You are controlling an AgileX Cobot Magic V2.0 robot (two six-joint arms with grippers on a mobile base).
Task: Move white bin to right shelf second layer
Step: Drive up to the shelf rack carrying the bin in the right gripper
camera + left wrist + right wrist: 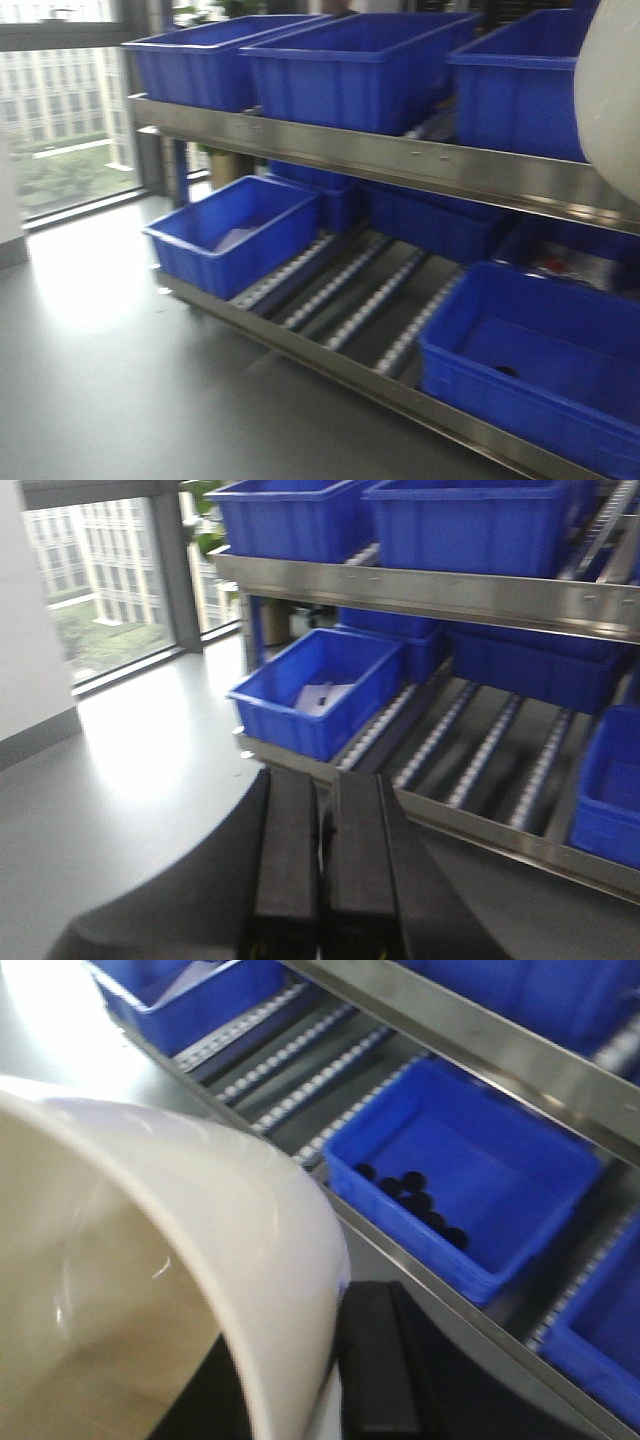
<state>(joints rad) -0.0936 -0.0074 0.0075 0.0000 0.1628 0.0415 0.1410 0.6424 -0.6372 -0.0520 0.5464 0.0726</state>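
Transport phase underway

Right end effector is gripping the white bin by its rim, holding it aloft in front of the rack, touching no shelf. Left end effector is hanging closed and empty. Next move is probably calling for lowering the bin onto the second shelf layer, on free rollers between the blue crates.

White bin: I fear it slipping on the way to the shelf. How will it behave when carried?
The white bin looks glossy and smooth-walled, so probably slippery. Its visible inside is empty, so likely light. The moulded rim suggests stiff, not floppy.
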